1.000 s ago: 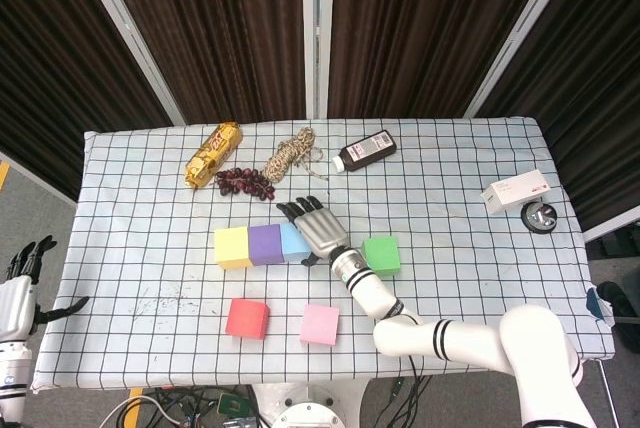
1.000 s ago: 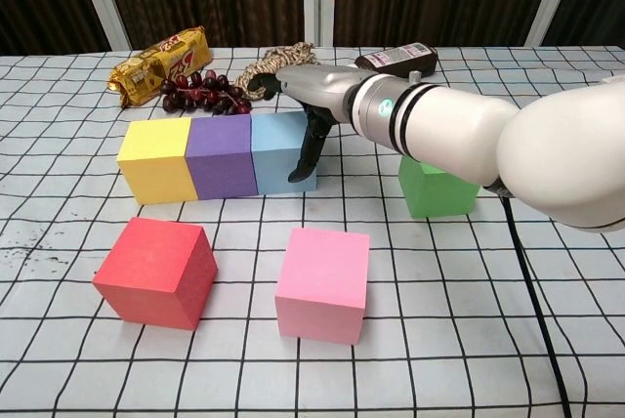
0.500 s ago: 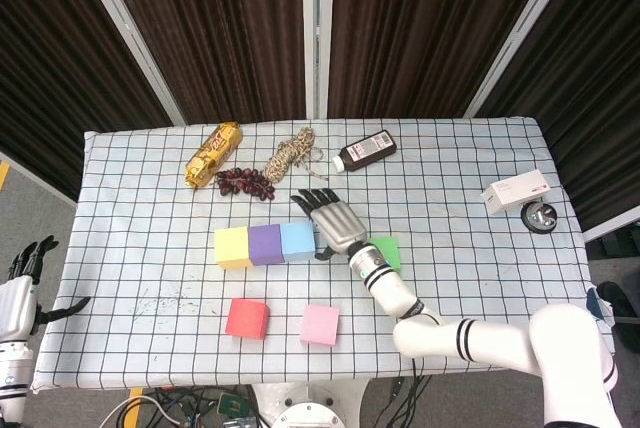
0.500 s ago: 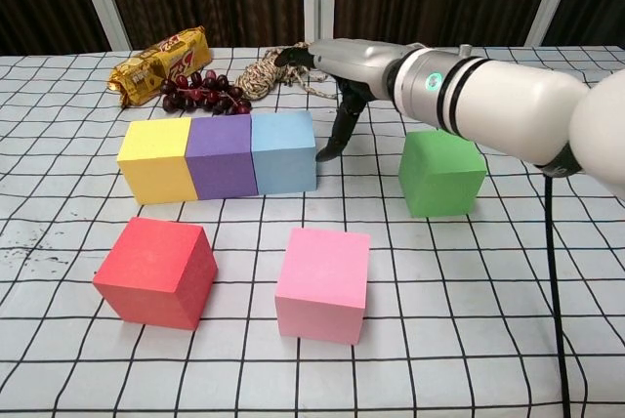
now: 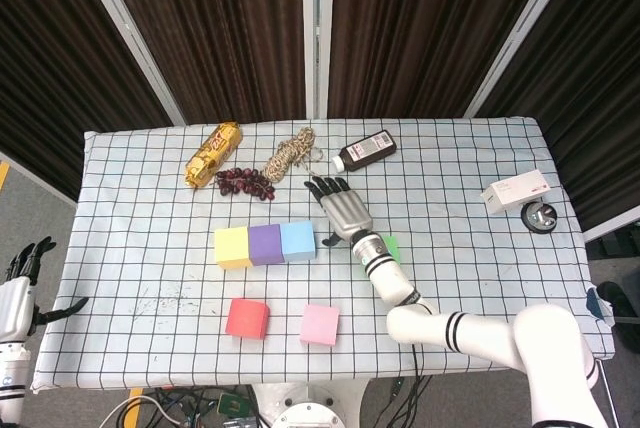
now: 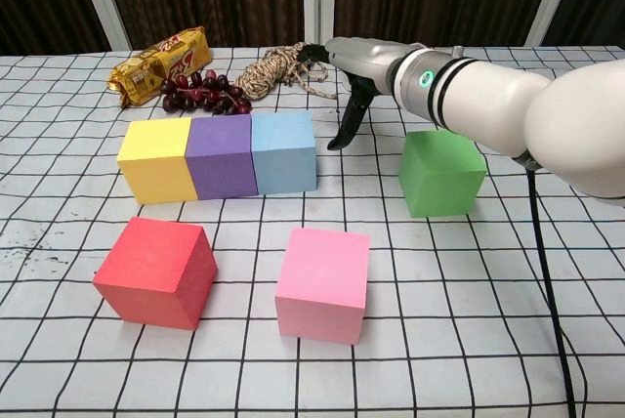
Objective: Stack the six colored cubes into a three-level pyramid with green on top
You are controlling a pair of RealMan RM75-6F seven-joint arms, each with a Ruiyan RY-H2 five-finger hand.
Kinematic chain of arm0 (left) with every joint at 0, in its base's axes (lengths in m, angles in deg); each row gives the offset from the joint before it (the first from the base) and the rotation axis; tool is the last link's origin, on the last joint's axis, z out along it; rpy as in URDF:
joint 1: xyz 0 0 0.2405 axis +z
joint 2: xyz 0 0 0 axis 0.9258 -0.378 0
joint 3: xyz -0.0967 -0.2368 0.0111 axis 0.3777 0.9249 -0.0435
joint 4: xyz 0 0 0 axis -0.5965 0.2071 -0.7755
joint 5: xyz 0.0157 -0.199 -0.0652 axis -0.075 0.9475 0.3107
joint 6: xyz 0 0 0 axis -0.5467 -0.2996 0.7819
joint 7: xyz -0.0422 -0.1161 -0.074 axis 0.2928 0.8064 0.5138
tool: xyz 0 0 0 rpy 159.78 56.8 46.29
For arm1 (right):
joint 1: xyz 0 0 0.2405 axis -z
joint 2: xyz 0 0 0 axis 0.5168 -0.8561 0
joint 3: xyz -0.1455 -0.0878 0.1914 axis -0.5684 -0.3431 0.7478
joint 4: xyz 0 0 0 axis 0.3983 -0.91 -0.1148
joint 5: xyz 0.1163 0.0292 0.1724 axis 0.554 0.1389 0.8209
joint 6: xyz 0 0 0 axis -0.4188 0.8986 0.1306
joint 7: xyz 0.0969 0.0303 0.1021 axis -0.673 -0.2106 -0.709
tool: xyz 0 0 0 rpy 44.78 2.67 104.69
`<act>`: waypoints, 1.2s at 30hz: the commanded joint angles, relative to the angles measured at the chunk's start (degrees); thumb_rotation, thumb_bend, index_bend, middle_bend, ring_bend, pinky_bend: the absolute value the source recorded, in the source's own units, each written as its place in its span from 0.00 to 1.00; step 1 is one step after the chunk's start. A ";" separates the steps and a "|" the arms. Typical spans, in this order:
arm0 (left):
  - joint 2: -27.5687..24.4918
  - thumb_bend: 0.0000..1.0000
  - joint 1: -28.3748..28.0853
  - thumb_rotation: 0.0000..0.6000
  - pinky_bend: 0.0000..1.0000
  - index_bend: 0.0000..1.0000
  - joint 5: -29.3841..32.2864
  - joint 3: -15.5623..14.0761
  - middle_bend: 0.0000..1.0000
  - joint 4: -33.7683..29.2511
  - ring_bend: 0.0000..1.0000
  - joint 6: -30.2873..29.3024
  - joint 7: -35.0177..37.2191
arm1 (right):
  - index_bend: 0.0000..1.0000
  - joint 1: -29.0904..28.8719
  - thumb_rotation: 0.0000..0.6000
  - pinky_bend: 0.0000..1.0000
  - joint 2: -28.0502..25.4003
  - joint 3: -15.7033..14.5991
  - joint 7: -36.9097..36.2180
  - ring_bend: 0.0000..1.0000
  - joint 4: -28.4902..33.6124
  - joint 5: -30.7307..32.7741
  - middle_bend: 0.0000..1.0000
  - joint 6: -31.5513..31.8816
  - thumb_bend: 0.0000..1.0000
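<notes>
Three cubes, yellow cube [image 5: 232,246], purple cube [image 5: 265,243] and blue cube [image 5: 298,240], sit touching in a row on the checked desk [image 5: 150,198], apparently the pyramid's finished base. The green cube [image 6: 441,173] waits at the row's 3 o'clock; the red cube [image 6: 156,271] and pink cube [image 6: 323,282] lie loose at its 6 o'clock, likely next up. Between blue and green hangs the right hand [image 5: 340,210], fingers spread, holding nothing. The left hand [image 5: 22,283] idles off the desk's edge, its grasp unclear.
</notes>
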 commanded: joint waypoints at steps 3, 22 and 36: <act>0.13 0.00 -0.02 1.00 0.02 0.03 -0.10 -0.05 0.14 0.28 0.00 0.04 0.17 | 0.00 -1.19 1.00 0.00 2.33 0.64 0.04 0.00 -2.67 0.20 0.00 -0.59 0.07; 0.20 0.00 -0.10 1.00 0.02 0.03 -0.29 -0.14 0.14 0.31 0.00 0.17 0.23 | 0.00 0.40 1.00 0.00 -0.33 1.05 0.29 0.00 0.62 -1.78 0.00 1.43 0.07; -0.72 0.00 -0.74 1.00 0.02 0.03 -0.58 0.22 0.14 -2.72 0.00 -0.03 -2.50 | 0.00 8.43 1.00 0.00 -24.01 1.53 -1.32 0.00 32.70 -8.18 0.09 7.48 0.05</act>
